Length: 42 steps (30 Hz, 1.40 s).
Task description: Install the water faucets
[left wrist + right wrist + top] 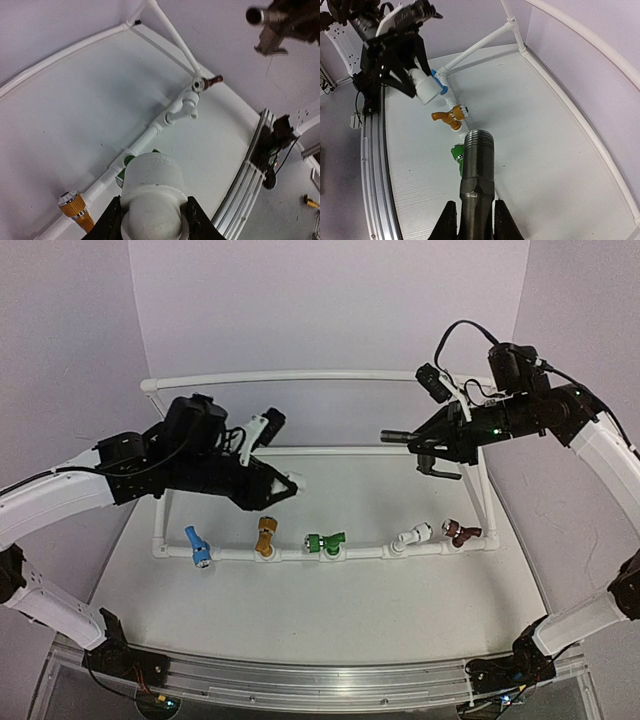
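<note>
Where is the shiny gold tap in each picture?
Top external: the gold faucet sits on the front pipe, second from the left.
Left wrist: it is in the bottom left corner.
Right wrist: it is left of the middle.
Shared landmark: the green faucet next to it on the same pipe. It shows in all three views, though it is half hidden in the left wrist one.

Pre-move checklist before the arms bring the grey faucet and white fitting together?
1. Left gripper shut on white fitting: ok.
2. Right gripper shut on dark grey faucet: ok.
3. Threaded end exposed: ok.
4. Threads lined up with fitting's opening: cannot tell; parts well apart.
5. Blue faucet, gold faucet, green faucet, white faucet, maroon faucet on front pipe, untouched: ok.
</note>
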### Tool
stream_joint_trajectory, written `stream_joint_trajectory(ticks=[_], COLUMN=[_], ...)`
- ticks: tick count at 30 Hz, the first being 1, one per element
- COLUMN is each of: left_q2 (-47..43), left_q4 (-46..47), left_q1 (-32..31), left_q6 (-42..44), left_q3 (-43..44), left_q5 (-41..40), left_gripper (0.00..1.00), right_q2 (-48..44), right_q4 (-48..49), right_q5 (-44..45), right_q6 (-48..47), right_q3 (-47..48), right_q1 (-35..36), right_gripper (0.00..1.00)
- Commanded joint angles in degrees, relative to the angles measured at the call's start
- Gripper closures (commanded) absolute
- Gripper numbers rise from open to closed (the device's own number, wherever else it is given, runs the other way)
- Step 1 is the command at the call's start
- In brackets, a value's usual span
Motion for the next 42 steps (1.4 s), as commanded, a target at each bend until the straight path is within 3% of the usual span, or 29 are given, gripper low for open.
stream_joint_trajectory(ticks=[1, 10, 14, 24, 30, 42], left_q2=[-2.98, 3.31, 4.4, 7.41, 8.59, 8.41], left_q4=[12.95, 30.55, 42.13, 68.56, 70.24, 67.95], left_q1=[3.02, 8.43, 9.68, 10.0, 10.08, 10.01], left_q6=[-6.98, -20.44, -28.14, -46.97, -48.84, -48.38], left_q3=[1.04, 3.35, 2.13, -2.24, -1.52, -1.22], left_q5=[8.57, 42.29, 49.81, 51.68, 50.91, 53.27], left_gripper=[1.0, 1.0, 1.0, 1.0, 1.0, 1.0], right_q2=[-2.28, -5.95, -8.16, -11.82, -11.69, -11.06], right_q4=[2.22, 13.16, 17.04, 25.81, 28.86, 31.43], right_q5=[2.67, 5.64, 9.15, 28.92, 35.96, 41.08], right_q6=[-7.72, -15.76, -22.09, -31.68, -37.89, -43.19], right_q3=[2.48, 2.69, 0.9, -5.3, -7.35, -9.72], right_q1=[-0.09, 1.22, 4.63, 23.4, 29.96, 33.56], right_gripper=[1.0, 1.0, 1.0, 1.0, 1.0, 1.0])
